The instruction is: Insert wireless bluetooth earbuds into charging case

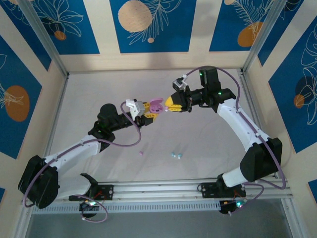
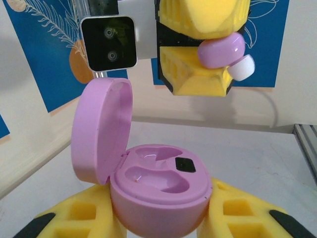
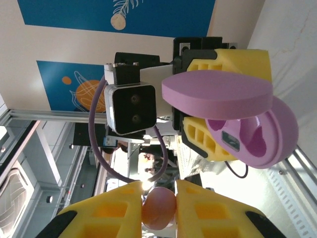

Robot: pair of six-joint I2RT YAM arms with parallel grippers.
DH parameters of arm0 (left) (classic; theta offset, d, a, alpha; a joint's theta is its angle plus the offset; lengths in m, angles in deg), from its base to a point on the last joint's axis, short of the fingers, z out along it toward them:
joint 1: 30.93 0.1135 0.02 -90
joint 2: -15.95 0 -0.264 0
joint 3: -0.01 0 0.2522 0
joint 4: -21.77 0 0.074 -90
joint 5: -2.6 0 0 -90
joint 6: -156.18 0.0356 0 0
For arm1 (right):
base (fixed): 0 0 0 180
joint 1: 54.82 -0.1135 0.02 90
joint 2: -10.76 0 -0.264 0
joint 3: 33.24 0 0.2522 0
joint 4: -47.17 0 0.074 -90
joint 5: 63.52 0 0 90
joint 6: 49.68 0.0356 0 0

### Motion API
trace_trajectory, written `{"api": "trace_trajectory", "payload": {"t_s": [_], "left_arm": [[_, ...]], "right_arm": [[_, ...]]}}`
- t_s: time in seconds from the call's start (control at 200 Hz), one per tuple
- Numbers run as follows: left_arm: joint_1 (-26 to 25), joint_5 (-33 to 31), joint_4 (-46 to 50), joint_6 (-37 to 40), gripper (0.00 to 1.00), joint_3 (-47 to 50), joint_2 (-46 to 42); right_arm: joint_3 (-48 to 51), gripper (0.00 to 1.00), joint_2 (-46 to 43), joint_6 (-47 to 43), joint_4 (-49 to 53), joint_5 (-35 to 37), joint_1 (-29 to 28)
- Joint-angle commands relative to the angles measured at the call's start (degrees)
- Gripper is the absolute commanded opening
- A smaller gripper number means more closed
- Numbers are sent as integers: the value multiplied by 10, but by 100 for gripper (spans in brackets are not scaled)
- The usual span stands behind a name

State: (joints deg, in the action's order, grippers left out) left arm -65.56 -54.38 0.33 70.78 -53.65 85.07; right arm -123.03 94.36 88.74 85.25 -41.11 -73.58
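**Pink earbud held just off the open pink case**

In the top view, the two arms meet in mid-air above the middle of the table (image 1: 99, 89), a little above frame centre. The left gripper (image 1: 148, 115) reaches in from the lower left. Its yellow fingers are closed against the sides of the pink case (image 1: 156, 105), holding it clear of the table.

In the left wrist view the case sits at bottom centre between those fingers. Its lid (image 2: 101, 131) is swung open and stands nearly upright on the left side. Two moulded wells and a small dark window show in the case's upper face.

The right gripper (image 1: 172, 103) comes in from the upper right of the top view, with its tip just beside the case. Its jaws pinch a pink earbud (image 2: 221, 51). The left wrist view shows this at upper right, where the glossy bud is squeezed between two yellow pads and its white tip (image 2: 241, 68) pokes out to the right. The bud is apart from the case and not in either well.

In the right wrist view, the same bud appears at bottom centre, clamped between that gripper's own fingers. The open case is at centre right.

On the table, towards the lower middle of the top view, lie a loose pink bud (image 1: 141, 153) and a pair of buds (image 1: 177, 155) with a teal tint. The pink bud and the pair are well apart from each other.
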Motion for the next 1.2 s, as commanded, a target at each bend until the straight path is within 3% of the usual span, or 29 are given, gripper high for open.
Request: {"api": "trace_trajectory", "payload": {"t_s": [0.0, 0.195, 0.79, 1.195], "left_arm": [[-7, 14, -33, -7, 25, -18, 2], [-6, 8, -37, -9, 25, -17, 9], [-8, 7, -74, -26, 25, -18, 38], [-12, 17, -79, -29, 25, -22, 43]], "right_arm": [[-12, 21, -8, -13, 33, 42, -3], [-8, 21, -31, -10, 70, 149, -12], [-8, 21, -72, -30, 63, 310, -87], [10, 21, -73, -3, -5, 347, -104]]}}
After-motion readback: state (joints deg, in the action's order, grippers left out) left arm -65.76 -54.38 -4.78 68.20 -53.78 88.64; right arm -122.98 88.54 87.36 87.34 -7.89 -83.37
